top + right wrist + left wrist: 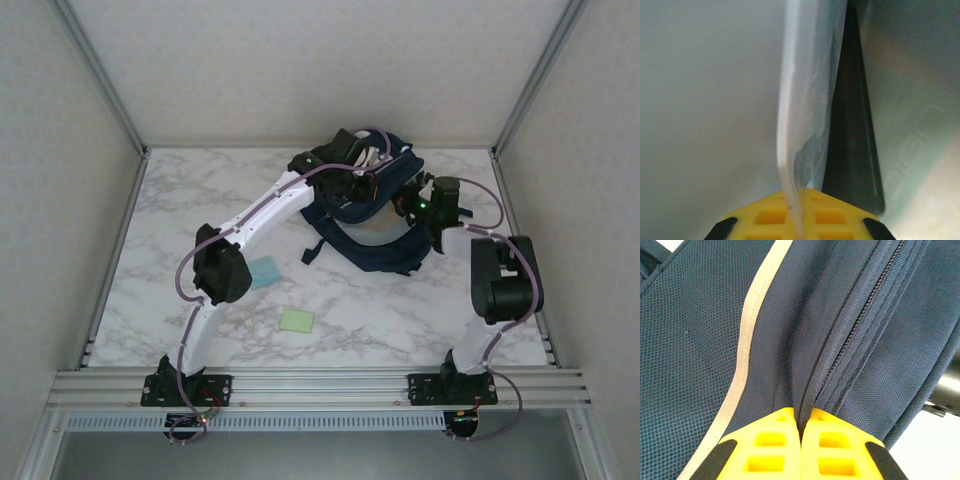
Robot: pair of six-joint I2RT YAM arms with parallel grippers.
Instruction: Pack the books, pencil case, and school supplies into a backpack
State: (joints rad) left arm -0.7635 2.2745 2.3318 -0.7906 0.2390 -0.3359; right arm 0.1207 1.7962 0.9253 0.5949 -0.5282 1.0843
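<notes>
The big navy-blue backpack (pixel 375 255) lies toward the back of the marble bench (pixel 400 320), a bit right of the middle. The left arm (pixel 265 210) reaches over to the far side of it. The left jaws are pinched tight shut on a fold of the blue cloth, right beside the zipper (pixel 865 305). Up close, the two yellow fingers (pixel 772 450) press together with the fold squeezed between them. A white stripe (pixel 747 340) runs down the bag just to the left of that fold.

The right arm (pixel 500 280) bends in from the right, and its end is at the right side of the backpack. The right jaws are shut too. They hold a thin, see-through, pale-blue strip (pixel 805 100) that sticks up from between the yellow fingers (pixel 832 215). Something dark (pixel 852 130) is just beside the strip, and I cannot tell what it is.

A small light-blue pad (pixel 265 272) lies flat on the bench, close by the left arm's elbow. A smaller pale-green pad (pixel 296 320) lies nearer the front, apart from the blue one. Both pads are outside the backpack, on its left.
</notes>
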